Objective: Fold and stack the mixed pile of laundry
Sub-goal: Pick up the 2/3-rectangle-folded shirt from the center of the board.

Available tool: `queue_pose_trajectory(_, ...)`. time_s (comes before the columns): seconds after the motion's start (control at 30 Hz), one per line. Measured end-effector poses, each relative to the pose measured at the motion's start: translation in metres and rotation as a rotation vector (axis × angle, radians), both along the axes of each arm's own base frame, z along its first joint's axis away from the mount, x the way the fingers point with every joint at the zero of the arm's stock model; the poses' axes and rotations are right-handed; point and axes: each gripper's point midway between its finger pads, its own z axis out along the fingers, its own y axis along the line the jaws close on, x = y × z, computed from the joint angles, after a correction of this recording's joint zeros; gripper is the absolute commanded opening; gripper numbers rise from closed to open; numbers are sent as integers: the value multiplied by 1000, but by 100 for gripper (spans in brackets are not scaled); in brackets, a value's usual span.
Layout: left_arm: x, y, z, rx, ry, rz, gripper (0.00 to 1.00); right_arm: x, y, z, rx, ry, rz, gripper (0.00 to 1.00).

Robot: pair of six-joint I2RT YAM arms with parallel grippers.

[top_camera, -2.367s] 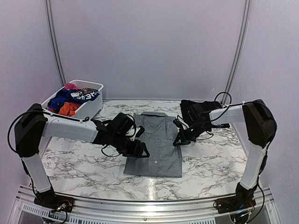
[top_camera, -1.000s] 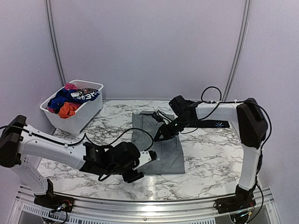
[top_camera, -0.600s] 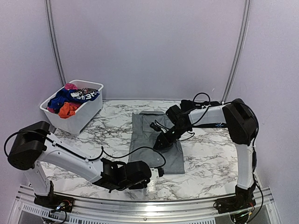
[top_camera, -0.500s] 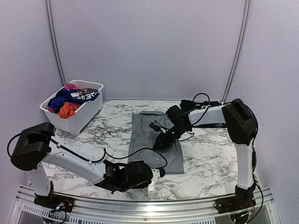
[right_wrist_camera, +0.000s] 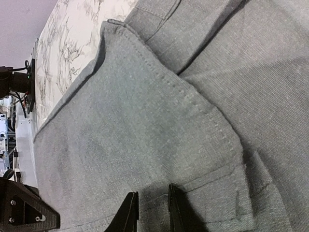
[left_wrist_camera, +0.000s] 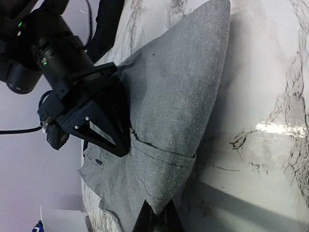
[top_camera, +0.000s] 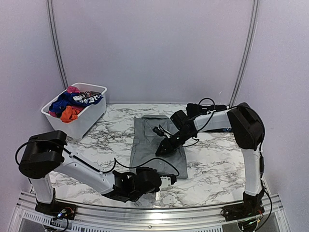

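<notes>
- grey shirt (top_camera: 157, 142) lies lengthwise mid tabletop (top_camera: 217, 164), sleeves tucked in, collar end far, hem end near
- near hem corner is pulled up into a point, off the marble; the rest lies flat with a few creases
- rest of laundry pile (top_camera: 72, 104) (blue, orange-red and pink pieces) sits in white basket (top_camera: 91, 113), far left, well apart from shirt
- left arm lies low along near edge of the tabletop, reaching right; left end effector (top_camera: 167, 180) at shirt's near hem
- left wrist view: fingers narrow, pinched on that raised hem corner
- right arm: upper link upright, forearm angled left and down to shirt's middle
- right end effector (top_camera: 161, 149) pressed onto the cloth, fingers (right_wrist_camera: 129, 212) a narrow gap apart; cannot tell if cloth is nipped between them
</notes>
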Motion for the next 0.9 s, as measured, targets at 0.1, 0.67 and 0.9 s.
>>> queue_pose_trajectory(0.1, -2, 3, 19, -28, -6, -15, 0, -8, 1, 3, 7, 7, 14, 38)
queue_pose_trajectory(0.67, -51, 30, 44, -89, 268, -28, 0, -24, 9, 31, -12, 26, 81, 22)
queue_pose_trajectory(0.9, -58, 43, 75, -124, 304, -28, 0, -78, 26, -1, -50, 86, 208, 19)
